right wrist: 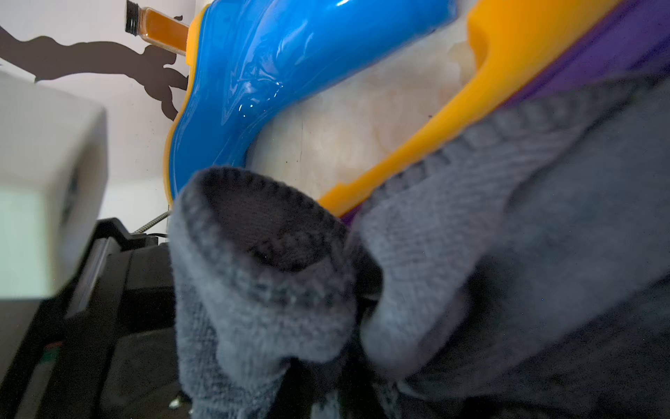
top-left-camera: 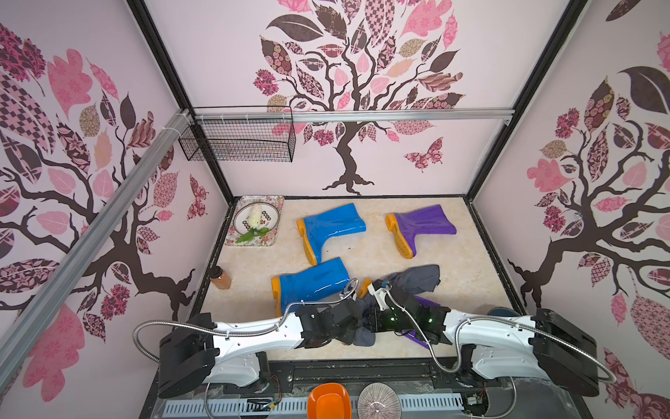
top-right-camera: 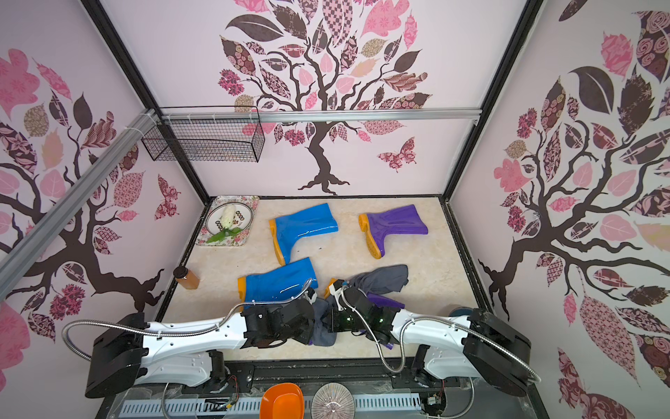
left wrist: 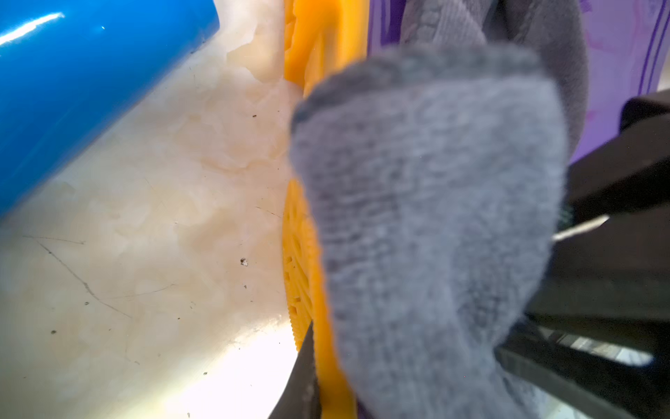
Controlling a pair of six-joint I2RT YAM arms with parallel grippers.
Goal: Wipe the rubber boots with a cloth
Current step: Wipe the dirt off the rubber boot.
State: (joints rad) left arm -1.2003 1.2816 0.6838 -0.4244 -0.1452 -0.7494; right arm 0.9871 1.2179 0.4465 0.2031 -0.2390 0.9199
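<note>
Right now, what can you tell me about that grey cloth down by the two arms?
The cloth is a soft, dark grey rag with a fuzzy knitted-looking weave and a stitched hem. It lies crumpled, not flat: one end drapes over a purple boot lying on its side, the other is bunched where the left pincer and right pincer meet, the right one apparently pinching it, the left one gripping the boot.

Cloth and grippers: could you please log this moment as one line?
left gripper: shut on near purple boot | right gripper: shut on cloth | cloth: draped over near purple boot
</note>
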